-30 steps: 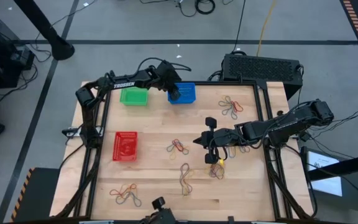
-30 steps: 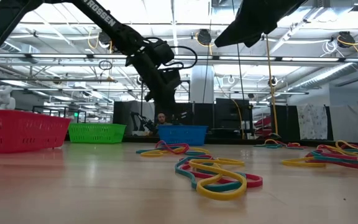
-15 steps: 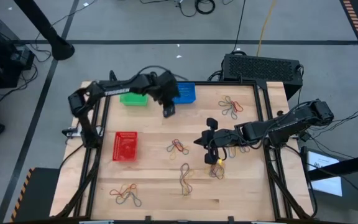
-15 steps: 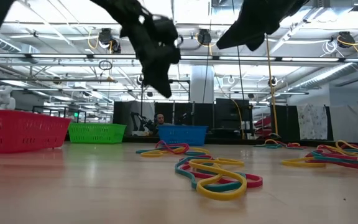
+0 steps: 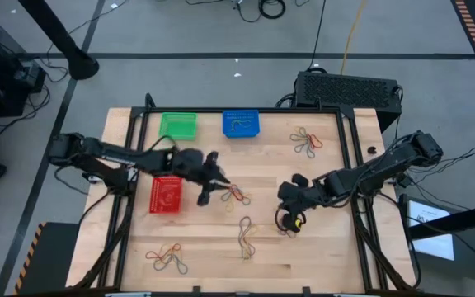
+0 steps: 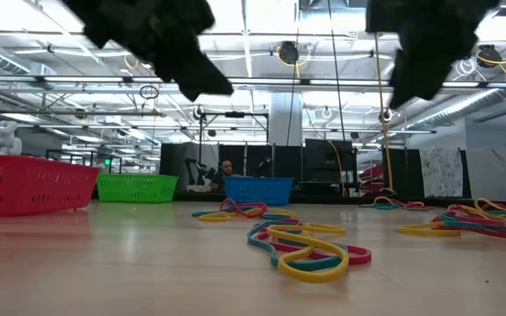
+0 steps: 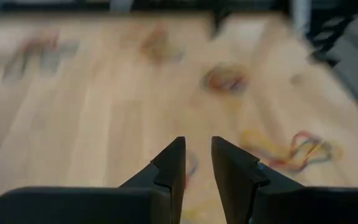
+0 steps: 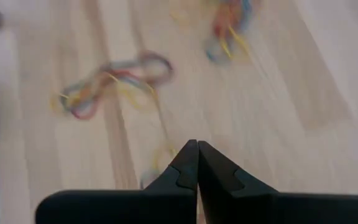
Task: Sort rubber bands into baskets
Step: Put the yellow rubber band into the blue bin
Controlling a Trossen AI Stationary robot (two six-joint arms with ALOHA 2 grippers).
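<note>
Item one: my left gripper [image 5: 204, 198], dark, two-fingered, high over the middle of the pale wooden table [image 5: 320, 256], just beside the red rectangular mesh basket [image 5: 166, 195] and hard by a small tangle of red and yellow rubber bands [image 5: 237, 195]. In my left wrist view the fingers [image 7: 173, 165] stand a narrow gap apart with nothing between them. I judge it is placed here to come down on that tangle next.

Item two: my right gripper [image 5: 289, 218], over the table's right half, well above the wood. My right wrist view shows its fingertips [image 8: 197, 149] pressed fully together. A thin yellow strand runs toward the tips, but I cannot tell whether it is pinched or merely lying on the wood beneath.

Item three: three baskets. The green mesh basket [image 5: 177, 125] and the blue mesh basket [image 5: 240, 124] sit side by side at the far edge; the blue one holds a few bands already. The red one sits apart, nearer the left side.

Item four: loose bands in mixed colours, lying in separate clumps: one near the far right corner [image 5: 306, 142], one at the near centre [image 5: 246, 235], one at the near left [image 5: 167, 258]. Most sorting remains, by my judgement.
</note>
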